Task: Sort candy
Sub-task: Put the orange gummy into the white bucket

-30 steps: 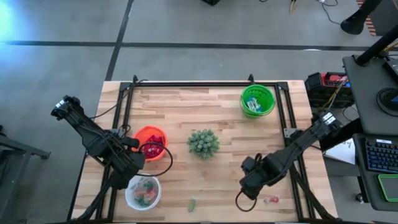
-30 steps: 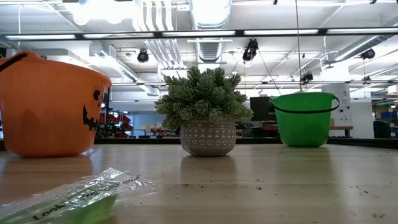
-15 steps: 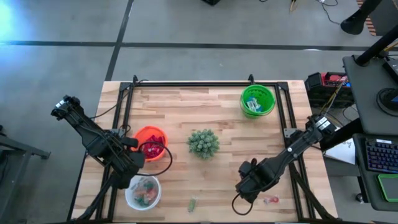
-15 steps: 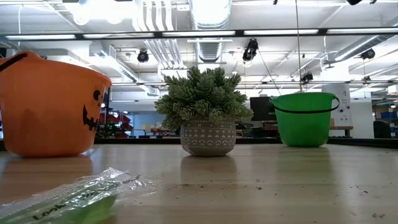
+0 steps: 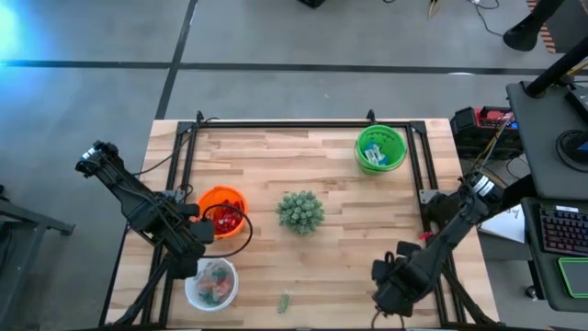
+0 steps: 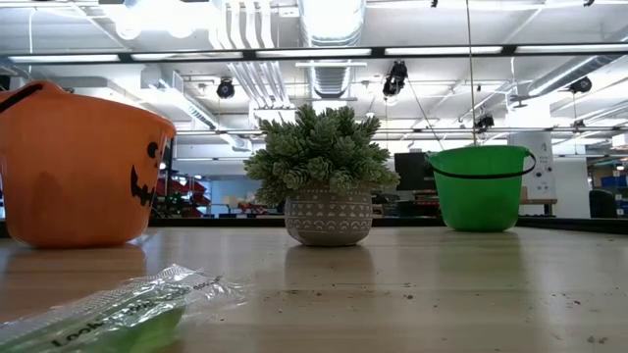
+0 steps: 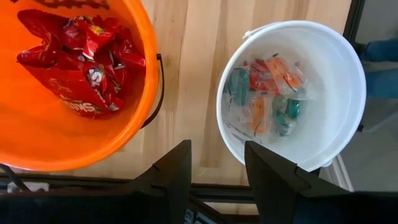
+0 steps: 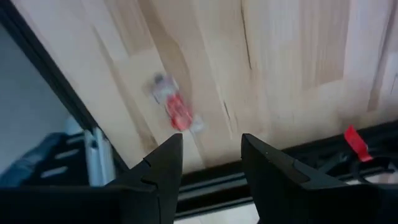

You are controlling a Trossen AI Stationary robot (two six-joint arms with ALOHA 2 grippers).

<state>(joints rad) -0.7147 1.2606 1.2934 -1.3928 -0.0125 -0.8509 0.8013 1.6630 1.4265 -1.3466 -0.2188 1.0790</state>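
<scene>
Right arm (image 5: 432, 253) angled low, fingers (image 8: 158, 168) apart above red candy (image 8: 177, 111).

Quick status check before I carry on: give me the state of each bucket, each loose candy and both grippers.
orange bucket: upright, holds red packets
white bucket: upright, holds mixed wrapped candies
green bucket: upright, holds blue-and-white candy
green candy: loose on the table's near edge
red candy: loose on the table, ungripped
left gripper: open, empty, above the two buckets
right gripper: open, empty, above red candy
</scene>
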